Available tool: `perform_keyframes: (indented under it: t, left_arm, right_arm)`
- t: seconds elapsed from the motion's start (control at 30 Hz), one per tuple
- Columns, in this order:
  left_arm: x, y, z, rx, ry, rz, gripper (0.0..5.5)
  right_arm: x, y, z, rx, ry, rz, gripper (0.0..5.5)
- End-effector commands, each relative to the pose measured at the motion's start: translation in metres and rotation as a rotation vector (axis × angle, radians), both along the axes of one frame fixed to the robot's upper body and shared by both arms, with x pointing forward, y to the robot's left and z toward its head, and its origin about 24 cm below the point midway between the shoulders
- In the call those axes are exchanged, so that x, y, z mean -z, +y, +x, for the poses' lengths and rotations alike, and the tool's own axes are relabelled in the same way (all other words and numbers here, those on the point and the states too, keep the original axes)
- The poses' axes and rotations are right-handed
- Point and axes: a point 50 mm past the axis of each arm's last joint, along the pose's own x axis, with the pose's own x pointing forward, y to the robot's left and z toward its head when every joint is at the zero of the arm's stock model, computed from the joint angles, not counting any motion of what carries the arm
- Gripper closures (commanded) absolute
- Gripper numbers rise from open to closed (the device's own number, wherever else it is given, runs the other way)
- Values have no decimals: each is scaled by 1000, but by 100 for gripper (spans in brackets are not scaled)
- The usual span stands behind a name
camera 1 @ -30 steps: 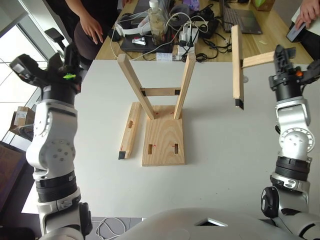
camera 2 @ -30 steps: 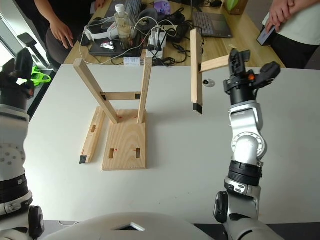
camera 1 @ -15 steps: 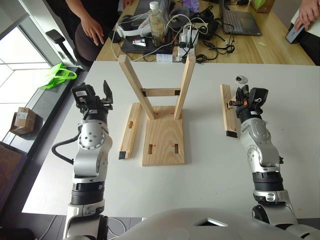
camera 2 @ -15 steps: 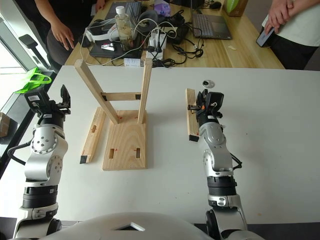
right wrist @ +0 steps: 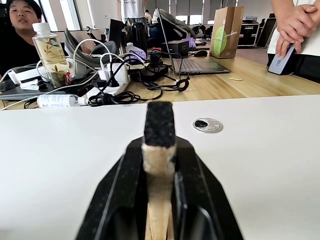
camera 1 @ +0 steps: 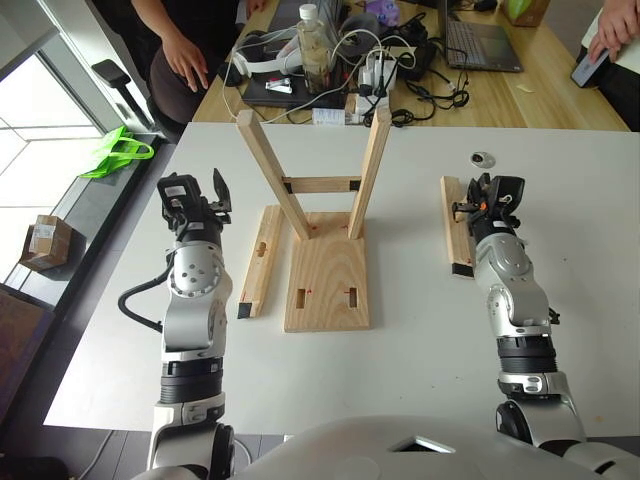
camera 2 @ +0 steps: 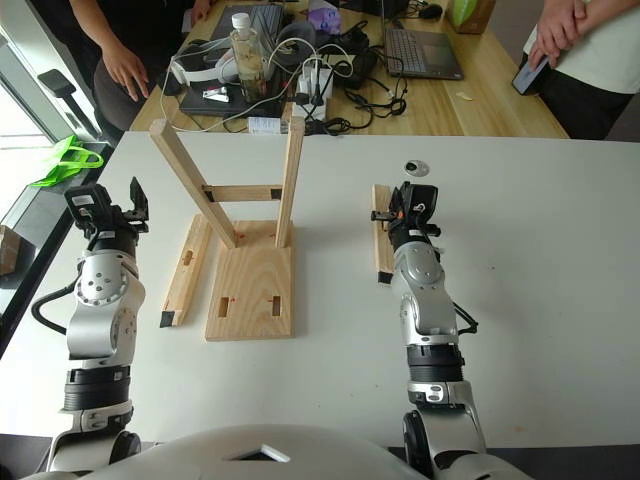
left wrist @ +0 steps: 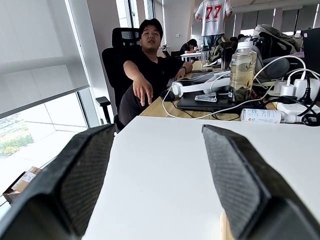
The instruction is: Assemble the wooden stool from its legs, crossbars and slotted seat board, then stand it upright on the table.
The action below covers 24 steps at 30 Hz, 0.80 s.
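Observation:
The slotted seat board (camera 1: 326, 272) lies flat mid-table, with two legs (camera 1: 263, 170) standing in its far slots, joined by a crossbar (camera 1: 320, 184). A loose leg (camera 1: 259, 258) lies just left of the board. To the board's right a third leg (camera 1: 454, 222) lies on the table, black cap toward me, with a short crossbar (right wrist: 159, 150) sticking out of its side. My right gripper (camera 1: 483, 196) is shut on that crossbar's dark end. Left of the loose leg, low over the table, my left gripper (camera 1: 200, 194) stands open with nothing in it; its dark fingers (left wrist: 82, 180) frame bare tabletop.
A small round grommet (camera 1: 484, 157) sits in the table just beyond my right gripper. The wooden desk (camera 1: 560, 90) behind carries a bottle (camera 1: 313, 45), cables, a power strip and a laptop, with people beside it. The table's left edge (camera 1: 120, 290) runs near my left arm.
Both arms have come down from a raised pose. The right one laid the leg with its crossbar on the table right of the seat board; the left one dropped beside the loose leg.

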Motion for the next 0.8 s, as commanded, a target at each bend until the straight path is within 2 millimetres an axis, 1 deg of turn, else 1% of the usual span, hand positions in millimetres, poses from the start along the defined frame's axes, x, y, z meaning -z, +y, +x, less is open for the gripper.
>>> perform_keyframes:
  t: [0.03,0.2,0.33,0.47,0.57,0.8]
  left_arm:
    - [1,-2,4,11,7,11,239]
    - [11,-4,6,22,33,12,239]
    - [9,-8,12,46,26,27,239]
    - [15,-11,11,69,49,42,239]
    - [15,-11,11,77,48,53,239]
    - [18,-13,11,102,49,49,239]
  right_arm:
    - [-3,2,2,12,-30,-3,514]
    - [-2,4,2,-3,-67,-14,514]
    - [-2,5,7,2,-80,-17,514]
    - [-1,2,7,17,-89,-21,514]
    - [-1,0,8,24,-93,-24,514]
    - [0,1,9,21,-94,-20,514]
